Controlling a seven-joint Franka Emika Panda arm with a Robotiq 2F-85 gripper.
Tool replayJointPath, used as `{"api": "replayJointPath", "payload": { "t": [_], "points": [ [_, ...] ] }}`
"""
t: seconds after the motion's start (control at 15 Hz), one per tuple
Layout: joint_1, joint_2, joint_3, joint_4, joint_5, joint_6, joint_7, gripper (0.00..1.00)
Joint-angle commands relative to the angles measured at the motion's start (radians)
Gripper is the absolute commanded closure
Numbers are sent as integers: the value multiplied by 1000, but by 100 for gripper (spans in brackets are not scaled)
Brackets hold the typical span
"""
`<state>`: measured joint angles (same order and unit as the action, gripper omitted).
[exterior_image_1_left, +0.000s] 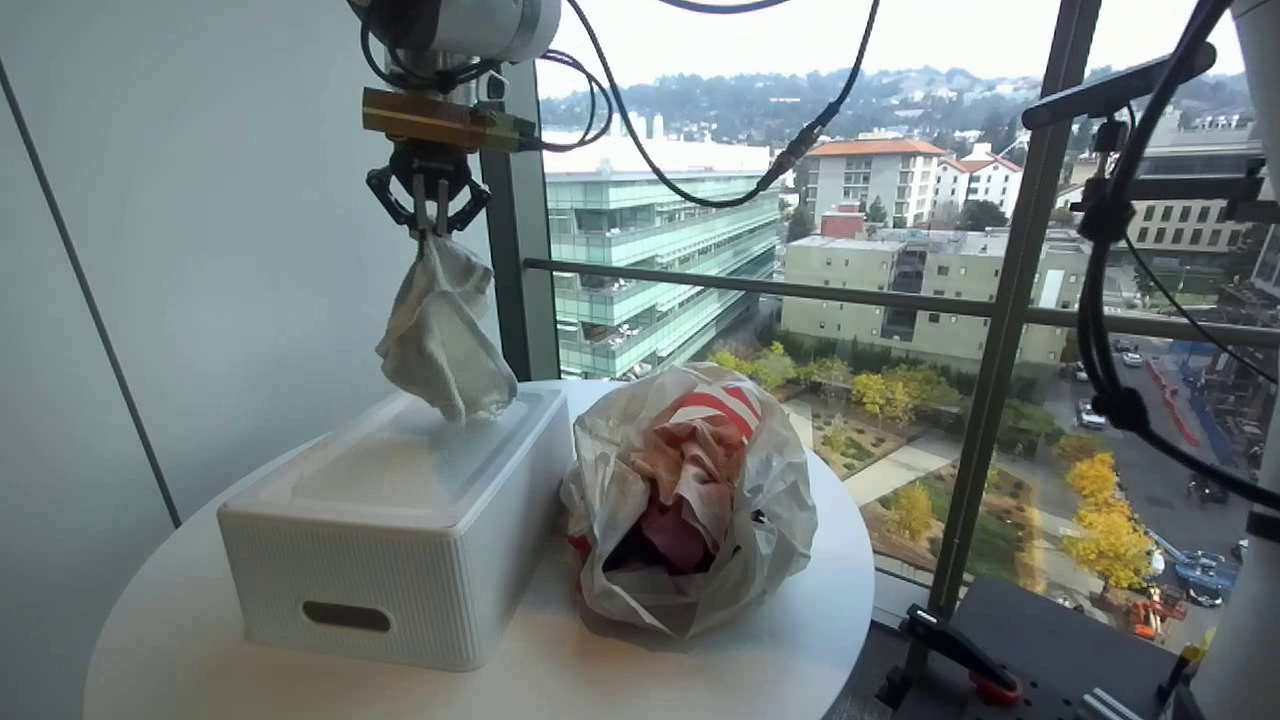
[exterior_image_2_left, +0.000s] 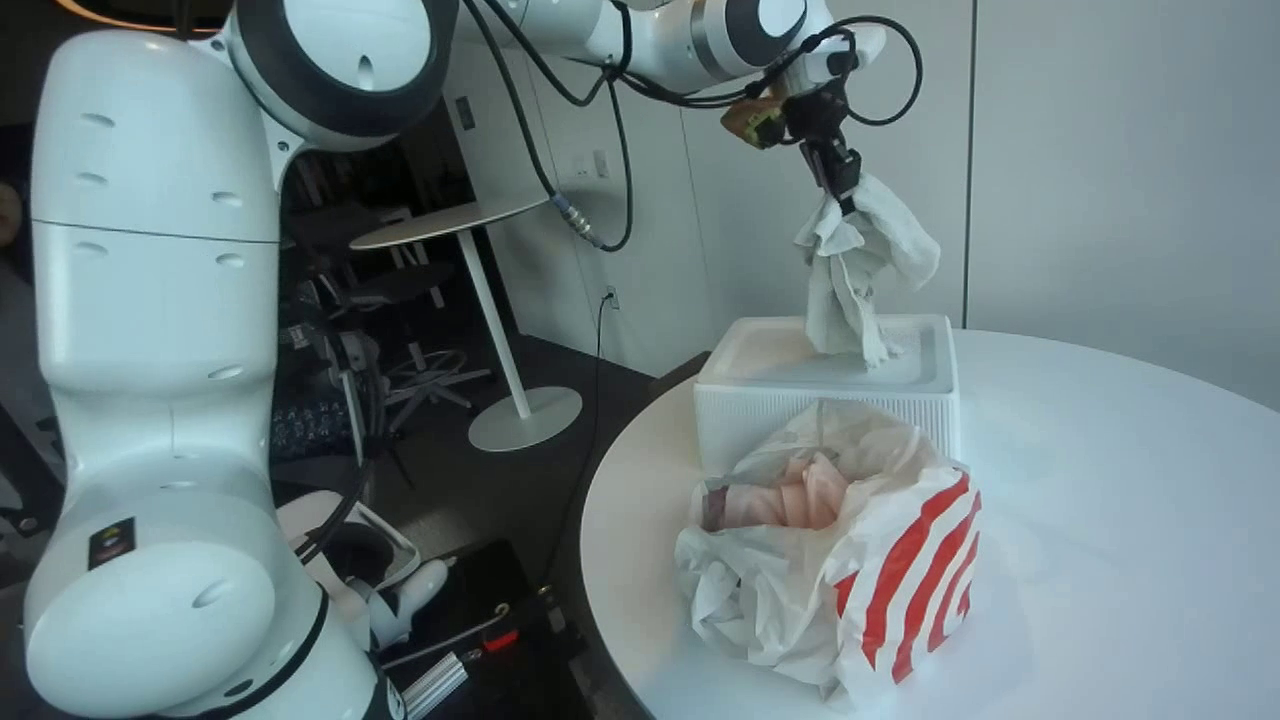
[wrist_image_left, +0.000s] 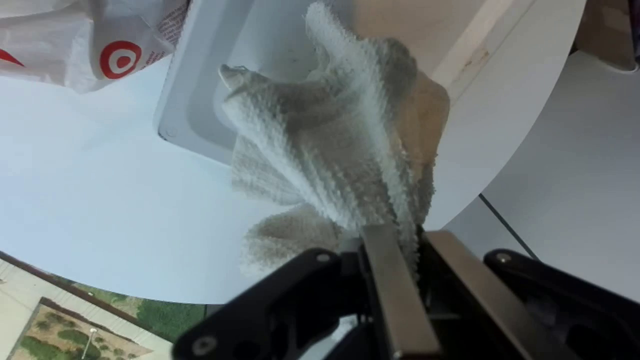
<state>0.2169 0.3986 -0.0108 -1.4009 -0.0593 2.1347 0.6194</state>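
The gripper (exterior_image_1_left: 431, 229) has its jaws closed on a pale cloth (exterior_image_1_left: 447, 335), suspended over the white box (exterior_image_1_left: 395, 545). Contact between cloth and box cannot be determined. The wrist view crops the plastic bag (wrist_image_left: 80, 42).

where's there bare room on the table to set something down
In an exterior view, the widest bare patch of table lies right of the box and bag. A smaller strip lies before the box's handle hole. It's crowded where box and bag stand close, and over the box, where the end effector holds a cloth.
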Motion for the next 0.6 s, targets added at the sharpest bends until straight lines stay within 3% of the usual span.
{"api": "replayJointPath", "payload": {
  "t": [0.0,0.27,0.53],
  "points": [
    [40,-224,-27,-238,-100,62,208,96],
    [21,-419,11,-431,-232,67,465,95],
    [-32,-612,72,-637,-263,37,652,95]
  ]
}}
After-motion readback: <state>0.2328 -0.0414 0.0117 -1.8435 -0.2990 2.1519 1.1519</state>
